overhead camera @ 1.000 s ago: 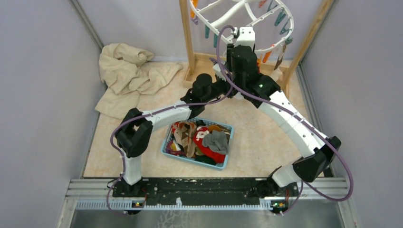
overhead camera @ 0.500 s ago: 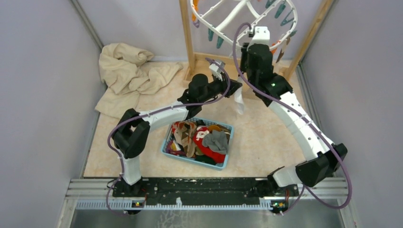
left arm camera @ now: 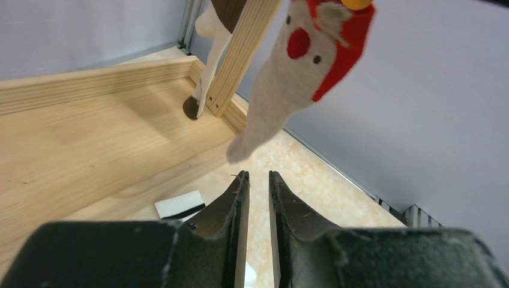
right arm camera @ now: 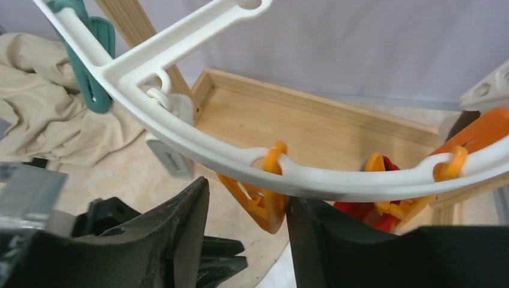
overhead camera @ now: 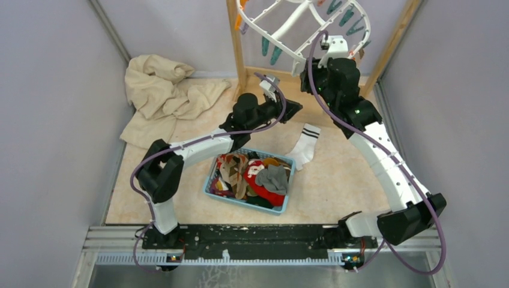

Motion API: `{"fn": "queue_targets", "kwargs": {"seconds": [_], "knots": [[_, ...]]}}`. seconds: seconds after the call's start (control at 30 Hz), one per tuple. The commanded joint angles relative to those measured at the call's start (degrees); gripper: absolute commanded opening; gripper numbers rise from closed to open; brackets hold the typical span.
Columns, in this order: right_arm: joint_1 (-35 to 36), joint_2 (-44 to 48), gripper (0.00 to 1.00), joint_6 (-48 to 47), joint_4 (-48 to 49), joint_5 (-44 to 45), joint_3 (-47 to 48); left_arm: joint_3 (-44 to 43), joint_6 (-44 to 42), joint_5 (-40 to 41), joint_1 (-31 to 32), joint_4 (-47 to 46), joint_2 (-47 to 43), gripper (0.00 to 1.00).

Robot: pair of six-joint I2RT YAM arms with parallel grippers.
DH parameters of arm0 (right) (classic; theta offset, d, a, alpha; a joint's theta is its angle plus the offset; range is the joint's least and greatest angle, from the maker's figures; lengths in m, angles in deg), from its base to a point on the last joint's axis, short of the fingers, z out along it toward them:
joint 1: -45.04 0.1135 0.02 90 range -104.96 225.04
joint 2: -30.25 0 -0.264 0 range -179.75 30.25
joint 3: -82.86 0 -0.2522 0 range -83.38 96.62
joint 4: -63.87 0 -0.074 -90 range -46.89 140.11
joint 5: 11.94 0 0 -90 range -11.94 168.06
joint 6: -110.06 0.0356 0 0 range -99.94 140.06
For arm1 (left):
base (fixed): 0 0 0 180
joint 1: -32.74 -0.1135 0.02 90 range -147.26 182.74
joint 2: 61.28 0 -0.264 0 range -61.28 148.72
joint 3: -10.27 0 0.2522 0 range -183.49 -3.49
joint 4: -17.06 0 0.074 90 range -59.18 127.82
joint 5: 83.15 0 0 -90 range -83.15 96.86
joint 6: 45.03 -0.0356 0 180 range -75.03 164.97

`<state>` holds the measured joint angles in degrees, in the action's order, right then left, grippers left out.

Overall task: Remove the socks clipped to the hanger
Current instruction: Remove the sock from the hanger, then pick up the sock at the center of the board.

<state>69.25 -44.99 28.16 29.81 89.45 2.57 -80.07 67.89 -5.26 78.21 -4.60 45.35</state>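
A beige cloth [overhead camera: 162, 96] lies rumpled at the far left. The rack [overhead camera: 237, 45] stands at the back, and the hanger [right arm camera: 198, 150] hangs tilted in it. Between the arms, a blue basket [overhead camera: 211, 180] is heaped with socks [overhead camera: 258, 177]. A white striped sock [overhead camera: 305, 147] lies on the floor just beside its far right corner. A red-and-cream sock [left arm camera: 288, 78] hangs clipped ahead of the left gripper [left arm camera: 257, 177], whose jaws are narrowly apart and empty. The right gripper [right arm camera: 247, 193] is up at the hanger's rim, jaws apart, with an orange clip [right arm camera: 264, 207] showing between them.
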Motion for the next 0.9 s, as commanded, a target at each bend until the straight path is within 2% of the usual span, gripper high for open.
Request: {"fn": "queue_targets", "kwargs": {"seconds": [0.0, 0.17, 0.27, 0.33, 0.57, 0.87], "knots": [[-0.4, 1.0, 0.52, 1.3, -5.6, 1.7, 3.0, 1.4, -0.4, -0.8, -1.0, 2.2, -4.7, 0.24], [-0.4, 7.0, 0.55, 4.4, -7.4, 4.4, -4.8, -0.9, -0.6, -2.5, -1.3, 10.7, -3.8, 0.26], [-0.4, 9.6, 0.59, 6.2, -9.7, 6.2, -6.4, -3.0, 0.5, -4.0, -1.3, 16.6, -2.1, 0.4], [-0.4, 11.0, 0.61, 8.2, -11.8, 6.5, -7.4, -4.1, 0.9, -4.7, -1.2, 19.4, -1.1, 0.42], [-0.4, 10.1, 0.62, 15.5, -17.4, 3.4, -14.2, -1.0, 1.1, -0.2, -1.3, 21.5, -3.9, 0.57], [-0.4, 7.4, 0.65, 21.1, -16.0, 3.2, -27.5, -0.5, -1.7, 2.7, -1.8, 25.7, -9.0, 0.73]]}}
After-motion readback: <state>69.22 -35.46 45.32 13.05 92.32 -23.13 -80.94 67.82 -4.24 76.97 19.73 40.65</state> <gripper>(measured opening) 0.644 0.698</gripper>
